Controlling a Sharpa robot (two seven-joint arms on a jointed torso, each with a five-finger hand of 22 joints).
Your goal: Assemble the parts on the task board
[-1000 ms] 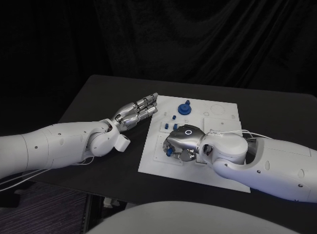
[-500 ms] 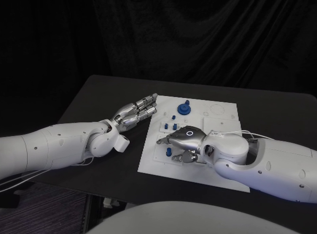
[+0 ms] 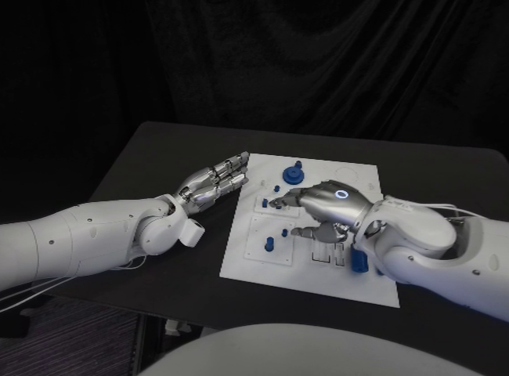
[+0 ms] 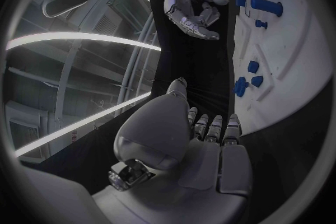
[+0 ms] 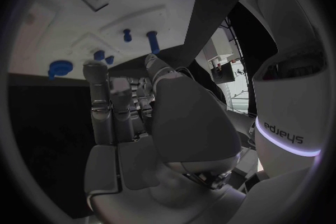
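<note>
The black worktop (image 3: 153,149) carries the white rectangular task board (image 3: 362,176) near its middle, the board lying flat with shallow recessed outlines on its surface.

The left white arm (image 3: 74,239) is held above the worktop beside the board's left edge. Its silver left hand (image 3: 215,182) hovers there with fingers stretched out straight and slightly apart, holding nothing; the fingertips reach the board's far left corner, though they do not touch it. In the left wrist view the same hand (image 4: 203,134) is held up just beside the board's edge (image 4: 308,39).

The right white arm (image 3: 458,251) crosses the board's near right part. Its silver right hand (image 3: 317,210) hovers over the board's middle with fingers curled downward; whether they grip anything cannot be told, since the palm hides the space beneath.

The largest blue part, a round knob with a short stem (image 3: 293,172), stands at the far side of the board, just beyond the right hand's fingertips. Small blue pegs (image 3: 275,189) sit left of that hand. A blue part (image 3: 270,243) lies on the near left area, apart from the hand, with a tiny blue peg (image 3: 286,232) beside it. Another blue part (image 3: 357,263) stands close against the right wrist.
</note>
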